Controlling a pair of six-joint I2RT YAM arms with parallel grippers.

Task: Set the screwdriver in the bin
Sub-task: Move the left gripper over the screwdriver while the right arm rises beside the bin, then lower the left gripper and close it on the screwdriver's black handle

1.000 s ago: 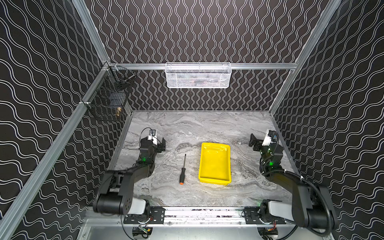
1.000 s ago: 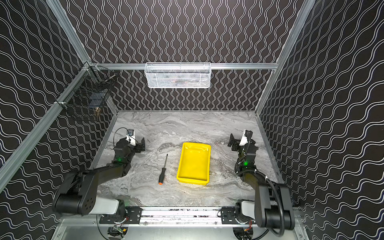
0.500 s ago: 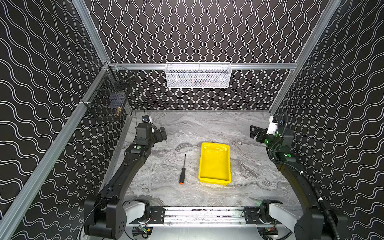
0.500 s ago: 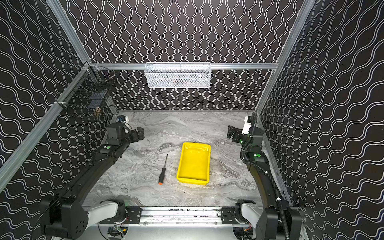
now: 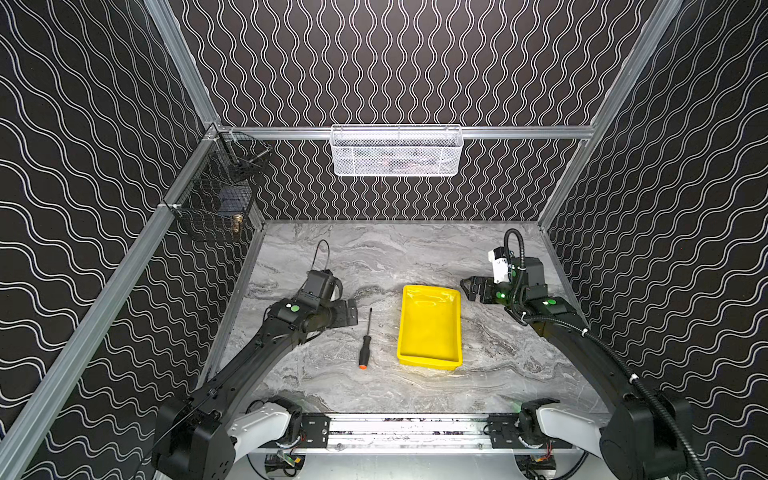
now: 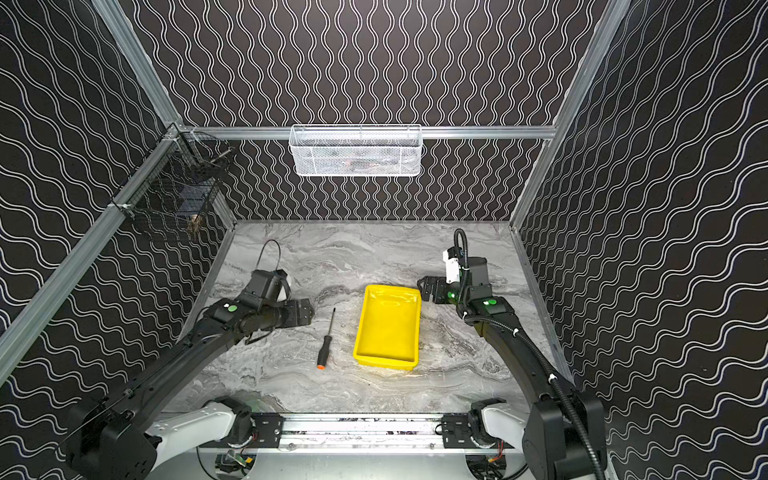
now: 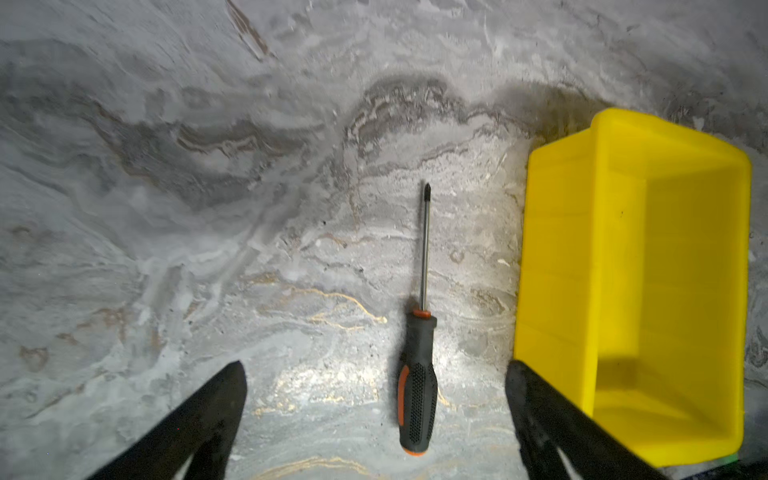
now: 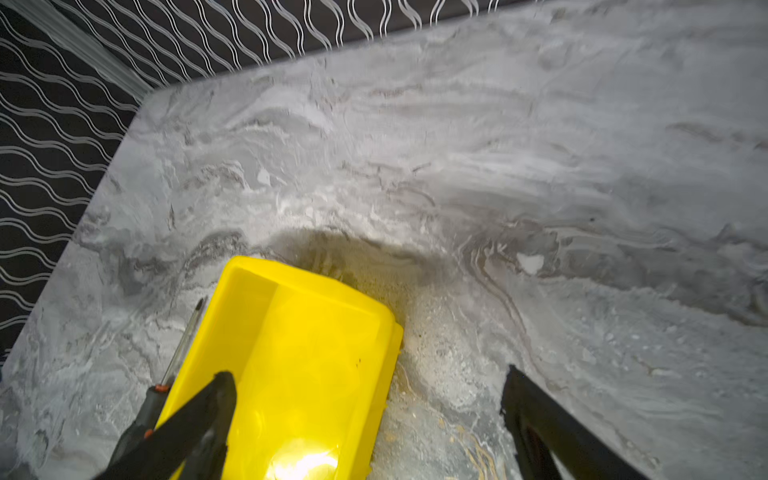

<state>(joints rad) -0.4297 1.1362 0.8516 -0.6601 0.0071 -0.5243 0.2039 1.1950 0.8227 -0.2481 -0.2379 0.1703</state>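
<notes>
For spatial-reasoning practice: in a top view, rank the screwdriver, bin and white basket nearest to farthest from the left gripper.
1. Screwdriver, just right of the left gripper.
2. Bin, right of the screwdriver.
3. White basket, on the back rail.

1. Screwdriver: count 1. Lies just ahead of the left gripper jaws.
2. Yellow bin: count 1. Sits between the two sets of jaws.
3. Grippers: count 2, the left one and the right gripper. Each has 2 fingers in the wrist views.
4. White mesh basket: count 1. Well beyond both jaws.
5. Black wire basket: count 1. Well apart from the left jaws.
</notes>
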